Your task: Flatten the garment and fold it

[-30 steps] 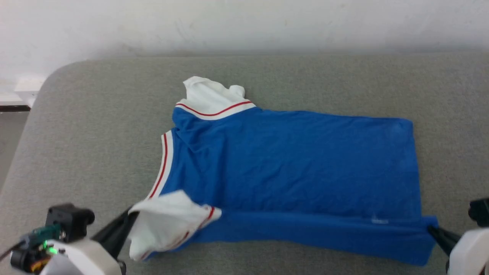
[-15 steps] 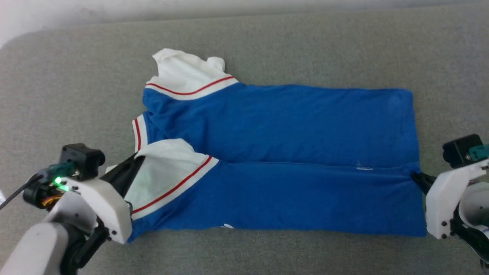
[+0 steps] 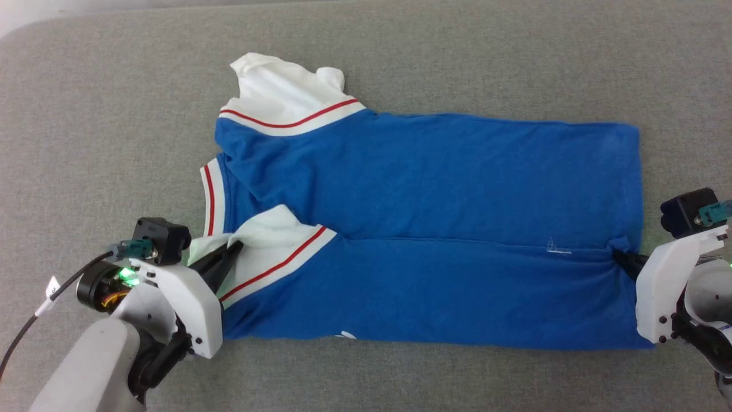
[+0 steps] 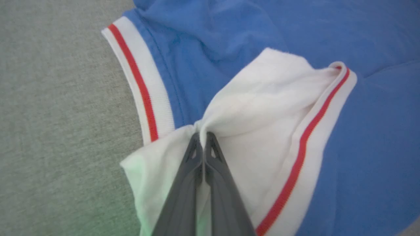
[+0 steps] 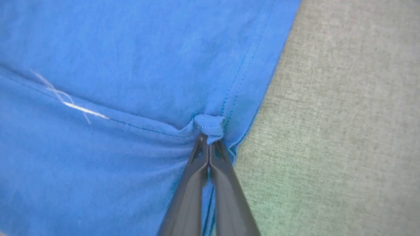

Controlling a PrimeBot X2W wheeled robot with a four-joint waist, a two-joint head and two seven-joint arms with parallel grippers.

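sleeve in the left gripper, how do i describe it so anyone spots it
On the grey surface lies a blue garment. Its white sleeve nearest the robot is folded onto the blue, pinched by the shut left gripper. The far sleeve juts onto the grey, untouched.

- The left pincer [image 3: 234, 247] sits at the lower left of the head view, tips aimed up and to the right, clamped on a white fold of the garment [image 3: 434, 183].
- In the left wrist view its dark fingers [image 4: 183, 183] press together along their length.
- The white left wrist housing [image 3: 186, 306] carries a green light; the pale forearm [image 3: 86, 366] runs off toward the bottom left corner.
- The right pincer [image 3: 620, 258] reaches in from the right edge, pointing left, closed on a blue hem corner.
- In the right wrist view its tips meet on a small bunched nub.
- The white right wrist housing [image 3: 663, 292] stands behind it, a dark camera block [image 3: 683, 213] above.
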